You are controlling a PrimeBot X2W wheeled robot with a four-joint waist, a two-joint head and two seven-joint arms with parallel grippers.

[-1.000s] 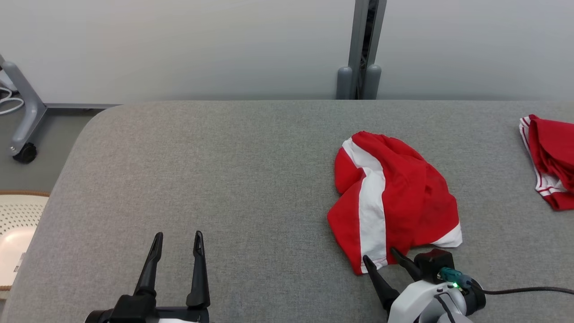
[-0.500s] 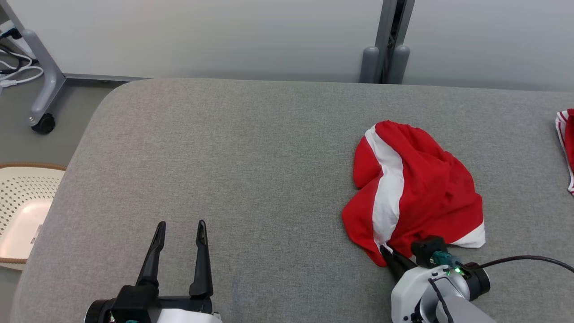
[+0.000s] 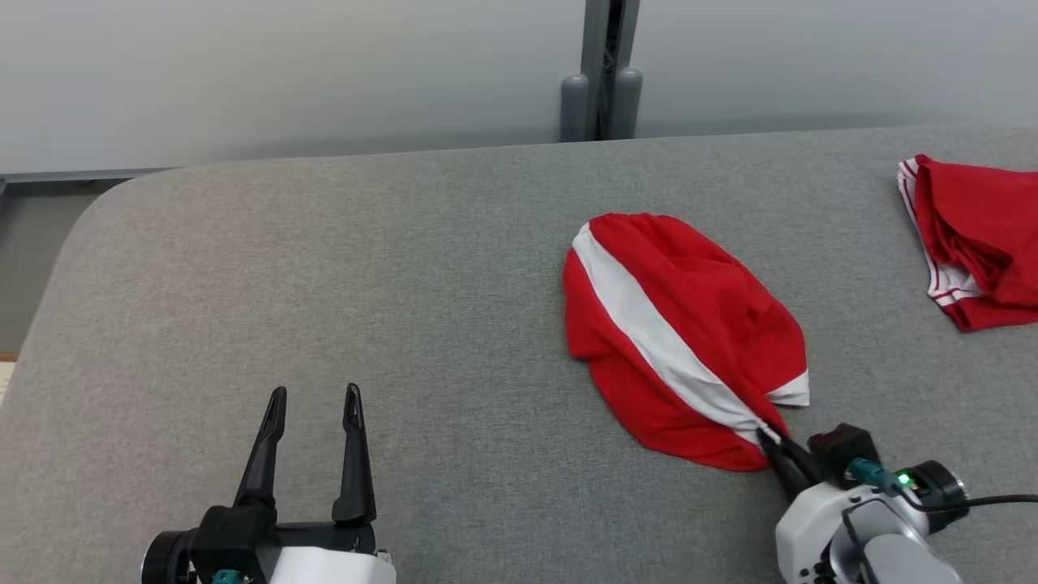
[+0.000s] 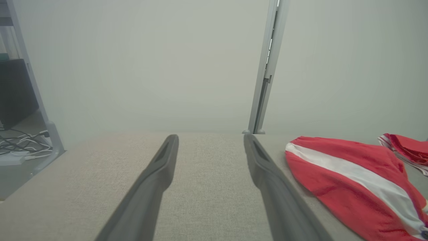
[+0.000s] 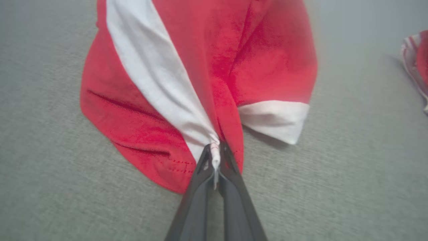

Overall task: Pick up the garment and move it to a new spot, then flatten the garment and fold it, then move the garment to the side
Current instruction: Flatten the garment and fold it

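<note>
The right tool (image 3: 769, 438) (image 5: 214, 157) is clamped shut on the near end of the garment's (image 3: 689, 324) white stripe (image 3: 649, 324). From that pinch the red garment lies stretched on the right half of the bench (image 3: 405, 284), its long axis and stripe slanting toward the far edge and leftward. The left tool (image 3: 312, 397) (image 4: 210, 139) stands wide open and empty by the near edge, left side, and a second red garment (image 3: 981, 235) lies at the right edge.
</note>
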